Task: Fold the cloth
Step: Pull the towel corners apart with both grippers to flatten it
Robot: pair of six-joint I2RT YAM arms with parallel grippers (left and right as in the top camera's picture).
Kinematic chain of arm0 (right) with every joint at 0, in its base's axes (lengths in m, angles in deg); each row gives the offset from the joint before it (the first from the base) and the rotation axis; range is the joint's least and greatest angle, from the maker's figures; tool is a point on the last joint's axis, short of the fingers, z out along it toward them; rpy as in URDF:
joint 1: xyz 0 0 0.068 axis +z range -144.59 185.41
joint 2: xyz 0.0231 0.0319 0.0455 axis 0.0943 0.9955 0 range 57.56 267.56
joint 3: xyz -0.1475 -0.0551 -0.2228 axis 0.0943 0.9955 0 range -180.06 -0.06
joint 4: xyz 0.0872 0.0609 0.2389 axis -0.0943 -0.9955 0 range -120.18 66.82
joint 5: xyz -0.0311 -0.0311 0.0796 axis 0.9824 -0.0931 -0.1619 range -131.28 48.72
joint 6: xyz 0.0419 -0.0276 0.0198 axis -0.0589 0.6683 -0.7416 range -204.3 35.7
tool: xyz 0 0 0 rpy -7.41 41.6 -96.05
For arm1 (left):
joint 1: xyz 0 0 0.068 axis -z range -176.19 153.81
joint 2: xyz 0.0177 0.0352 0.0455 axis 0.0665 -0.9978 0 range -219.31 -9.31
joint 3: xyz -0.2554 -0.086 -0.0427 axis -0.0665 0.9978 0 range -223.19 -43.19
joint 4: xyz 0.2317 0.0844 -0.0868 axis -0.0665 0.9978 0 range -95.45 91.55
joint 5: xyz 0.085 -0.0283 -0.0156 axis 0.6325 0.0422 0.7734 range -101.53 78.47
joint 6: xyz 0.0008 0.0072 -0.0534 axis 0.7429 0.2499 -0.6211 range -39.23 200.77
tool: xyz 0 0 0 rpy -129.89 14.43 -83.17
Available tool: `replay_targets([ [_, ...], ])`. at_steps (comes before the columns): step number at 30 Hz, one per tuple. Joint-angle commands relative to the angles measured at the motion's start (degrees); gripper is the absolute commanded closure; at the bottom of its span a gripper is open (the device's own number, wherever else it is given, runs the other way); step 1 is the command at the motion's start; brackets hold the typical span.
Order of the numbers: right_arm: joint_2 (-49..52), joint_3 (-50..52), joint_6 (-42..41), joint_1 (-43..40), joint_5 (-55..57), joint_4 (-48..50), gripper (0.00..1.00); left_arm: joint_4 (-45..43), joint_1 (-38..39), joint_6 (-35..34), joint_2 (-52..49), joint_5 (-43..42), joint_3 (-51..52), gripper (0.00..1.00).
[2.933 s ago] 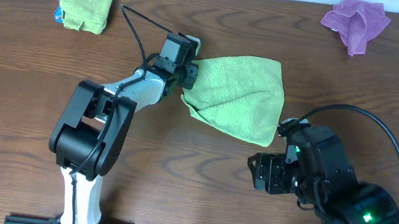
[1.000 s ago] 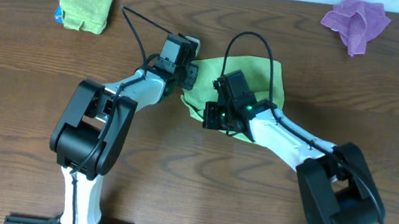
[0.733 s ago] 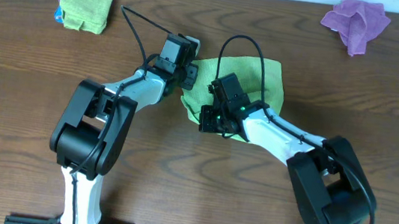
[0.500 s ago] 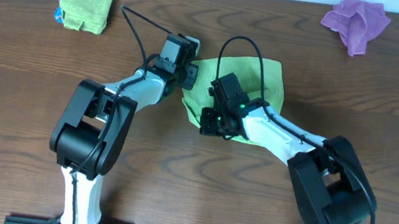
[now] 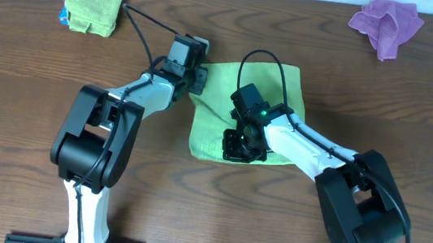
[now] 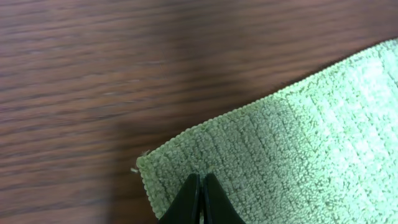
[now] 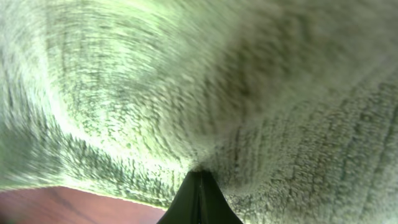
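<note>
Far-left corner of the table (image 5: 13, 115): a folded green towel (image 5: 95, 0) is noted, resting on something blue and purple, well apart from the work.

Left gripper (image 5: 198, 78): clamped on the far-left corner of the cloth (image 5: 212, 125). In the left wrist view the tips (image 6: 199, 190) are seen pressed together over the hem, just inside the corner.

Mid-table: the cloth is spread roughly square and mostly flat. It runs rightward and nearward from the left gripper.

Right gripper (image 5: 238, 147): pinched on the cloth's near edge, with fabric bunched around the closed tips (image 7: 199, 186) in the right wrist view. The right arm (image 5: 304, 144) is laid across the near-right part of the cloth.

Judgement: the near edge is expected to be drawn nearward, spreading the cloth flat. The right gripper is nearer that edge.

Far-right corner: a crumpled purple rag (image 5: 387, 25), well apart. No obstruction is noted between the two edges.
</note>
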State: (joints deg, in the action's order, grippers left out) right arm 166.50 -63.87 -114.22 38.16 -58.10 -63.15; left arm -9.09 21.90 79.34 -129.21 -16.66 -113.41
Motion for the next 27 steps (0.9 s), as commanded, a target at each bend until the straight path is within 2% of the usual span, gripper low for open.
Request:
replay_targets([
  [1, 2.14, 2.32, 0.39, 0.66, 3.08, -2.93, 0.99, 0.26, -1.55, 1.09, -1.2, 1.42, -1.27, 0.94],
  [13, -1.11, 1.16, 1.86, 0.68, 1.29, -4.46, 0.99, 0.22, -2.05, 2.97, -1.03, 1.09, -2.51, 0.94],
  [18, -8.24, -1.2, 4.15, 0.66, 1.38, -4.42, 0.99, 2.27, -2.05, 2.93, 2.93, 1.16, -4.39, 0.94],
  [22, -15.85, -2.29, 7.21, 0.52, 2.84, -4.42, 0.98, 3.69, -2.05, 2.49, 10.54, 3.13, -4.92, 0.94],
  [25, -20.22, -2.34, 7.74, -0.37, 3.39, -5.46, 0.98, 10.95, -2.05, 0.07, 16.04, 2.71, -4.92, 0.94],
  [27, -23.41, -2.45, 7.74, -2.05, 5.62, -7.87, 0.99, 20.63, -2.05, -1.38, 20.17, 2.25, -4.92, 0.94],
])
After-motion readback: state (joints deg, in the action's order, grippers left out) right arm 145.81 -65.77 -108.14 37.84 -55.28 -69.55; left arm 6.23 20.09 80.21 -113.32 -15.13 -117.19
